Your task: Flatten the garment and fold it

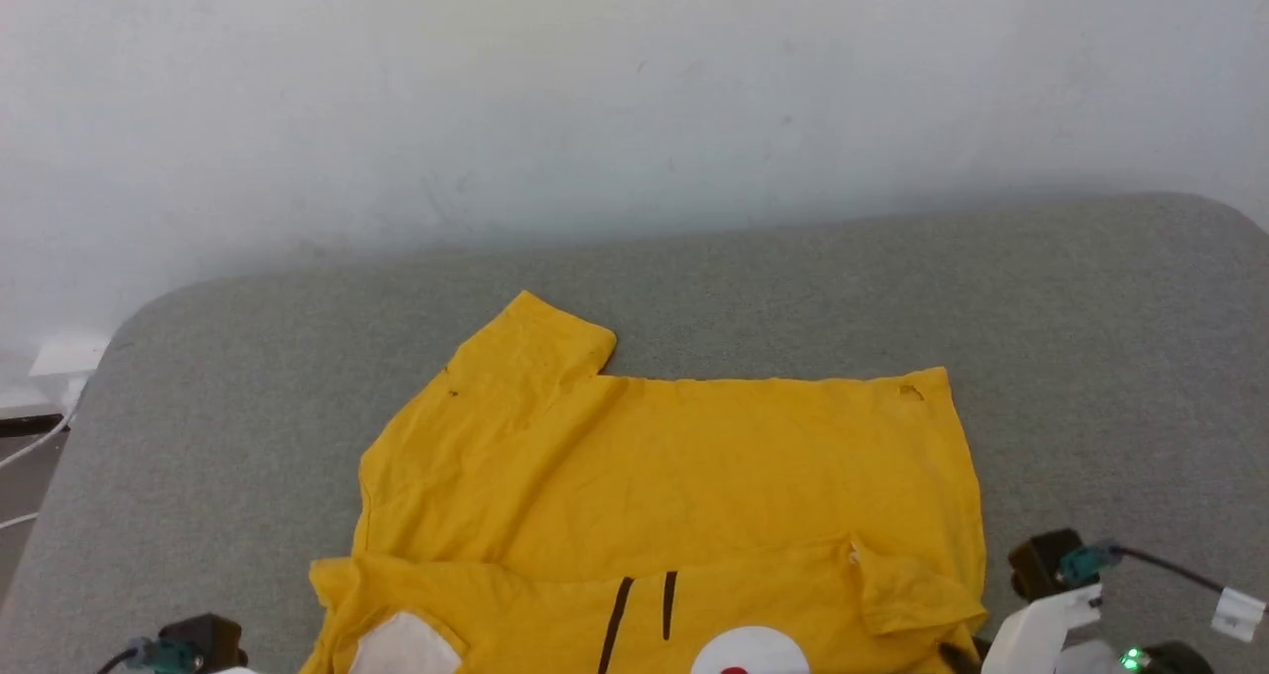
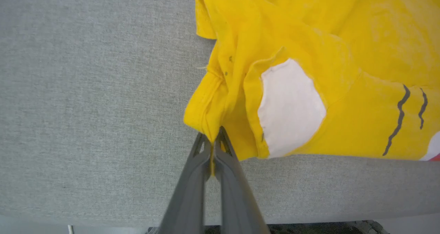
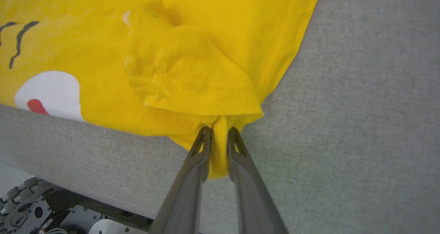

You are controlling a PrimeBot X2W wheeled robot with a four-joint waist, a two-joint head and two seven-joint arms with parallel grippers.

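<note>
The yellow T-shirt (image 1: 674,476) is lying across the lower middle of the head view on the grey padded table (image 1: 892,278), with its near part folded over and its print facing up. In the left wrist view, the left gripper (image 2: 213,142) is pinching a bunched yellow edge just below frame centre, fingers nearly together. In the right wrist view, the right gripper (image 3: 219,134) is clamping a fold of fabric below centre, fingers narrow around it.

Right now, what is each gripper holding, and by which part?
The garment: left gripper pinches its near-left corner fold, right gripper its near-right corner fold.
</note>
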